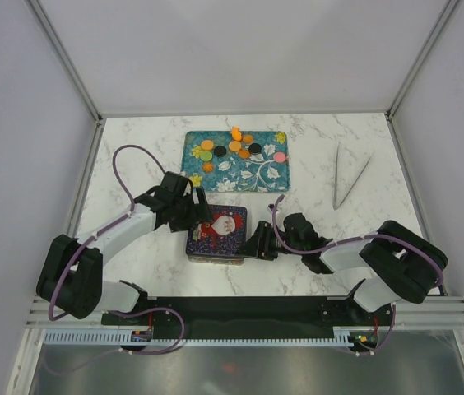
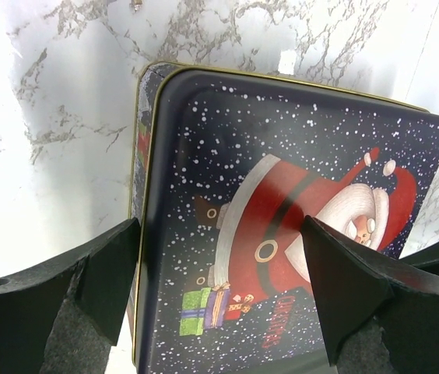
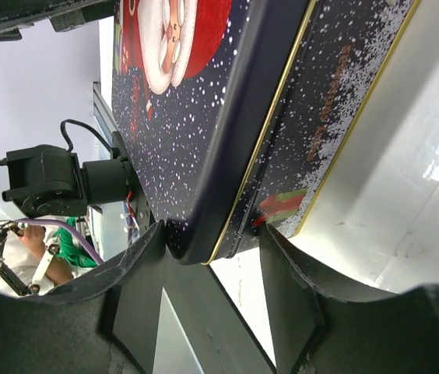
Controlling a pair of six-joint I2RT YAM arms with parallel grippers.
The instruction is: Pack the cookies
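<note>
Presently both arms reach low to the tin (image 1: 216, 233) on the tabletop (image 1: 133, 148) — left claw (image 2: 219, 226) wide over it, right claw (image 3: 213, 234) straddling its rim, grip unclear; cookies (image 1: 234, 146) lie on the teal tray (image 1: 277, 177).

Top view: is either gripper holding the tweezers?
No: the tweezers lie on the table right of the tray, while the left gripper and right gripper are at the tin.
</note>
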